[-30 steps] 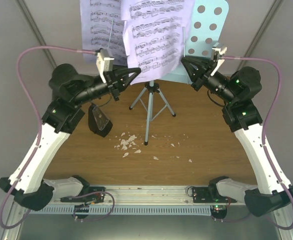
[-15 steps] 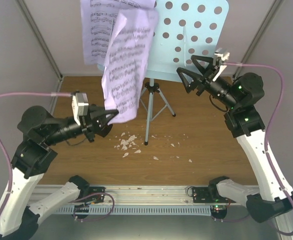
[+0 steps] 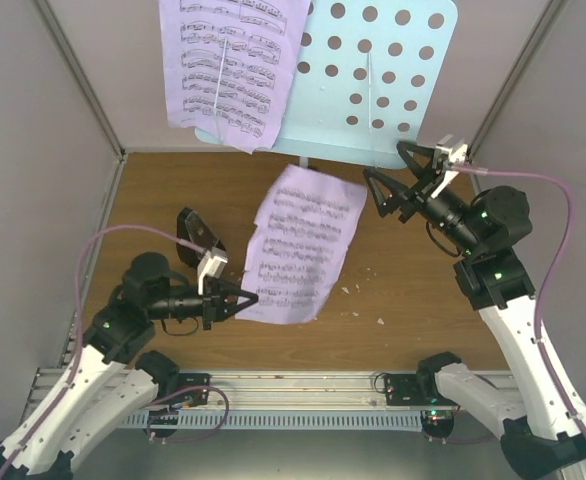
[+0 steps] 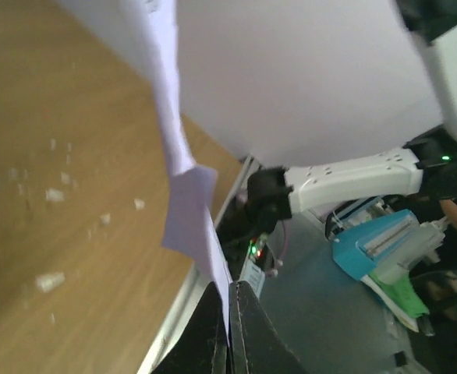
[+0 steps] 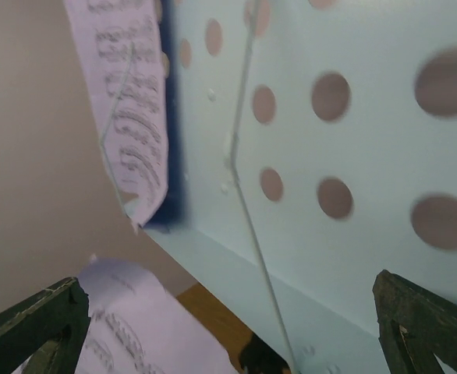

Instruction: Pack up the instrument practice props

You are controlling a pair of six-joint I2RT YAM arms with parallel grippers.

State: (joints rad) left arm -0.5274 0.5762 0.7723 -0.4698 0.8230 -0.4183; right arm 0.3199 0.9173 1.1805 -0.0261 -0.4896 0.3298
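While the stand (image 3: 393,70) sits at the back w/ R claw (image 3: 383,159) gaping wide, empty, just by its lower lip, L claw (image 3: 251,297) is pinched on the loose page's (image 3: 303,245) near corner, page sagging over the table (image 3: 423,290). IMO lower slow, lay flat, don't yank: thin paper tears. Count: 1 stand, 2 pages (other, stand page (image 3: 228,65), up on its left side), 1 metronome (image 3: 195,240) left of loose page, few crumbs (image 3: 380,321).

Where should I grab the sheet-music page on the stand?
Pinch the sheet-music page by its left edge, coming from the left: that strip overhangs the music stand desk with no backing, so one end effector finger can likely slip behind it.
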